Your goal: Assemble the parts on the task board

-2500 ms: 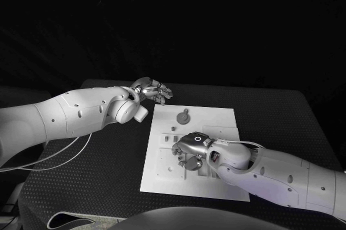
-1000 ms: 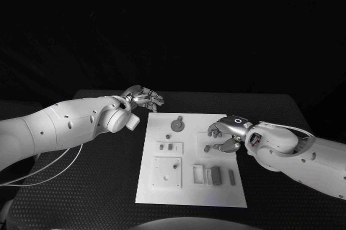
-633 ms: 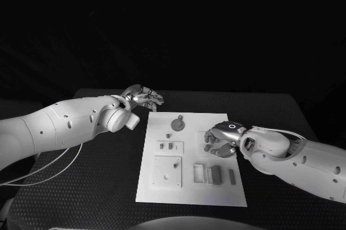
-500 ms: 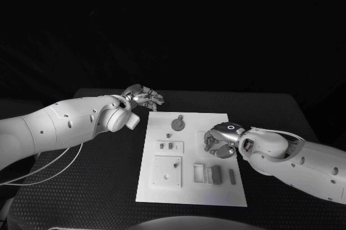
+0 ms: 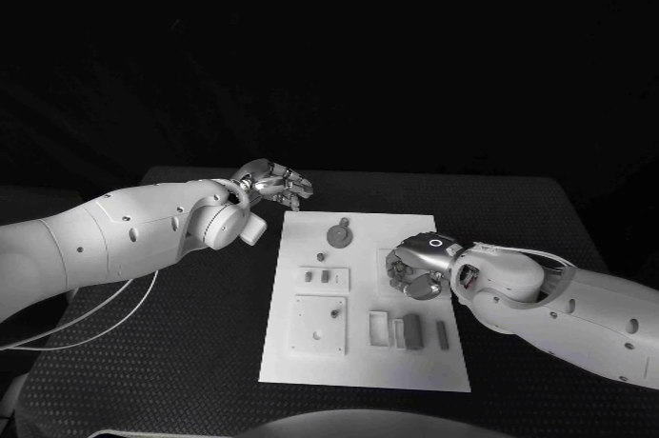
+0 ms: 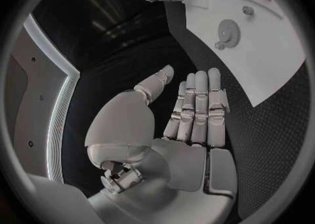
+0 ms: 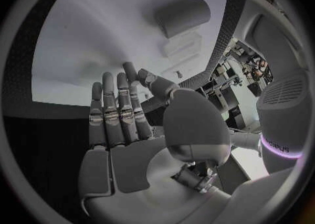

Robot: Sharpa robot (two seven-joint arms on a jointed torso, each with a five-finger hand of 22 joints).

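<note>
The task board point(image 5: 309, 362) lies flat in the middle of the black surface point(image 5: 165, 362), its long side running away from me. On its far end I see a round gear-like part point(image 5: 339, 235) lying flat. Nearer, on the left half, a small peg point(image 5: 320, 258) stands above a raised block with two short parts point(image 5: 322, 278) in it, and below that sits a square plate point(image 5: 317, 326) with small holes. On the right half, toward the near end, four upright rectangular parts point(image 5: 408, 330) stand side by side in a row.

My right hand point(image 5: 415, 268) hovers over the board's right half, just beyond the row of four parts, with the fingers curled inward; the head view does not let me tell whether anything is pinched in them. In the right wrist view the fingers point(image 7: 118, 114) lie straight and close together, a small peg visible between them and the thumb, with a cylindrical part point(image 7: 182, 17) on the board beyond.

My left hand point(image 5: 279, 184) is raised off the board's far left corner, fingers extended and apart from the thumb, holding nothing.
</note>
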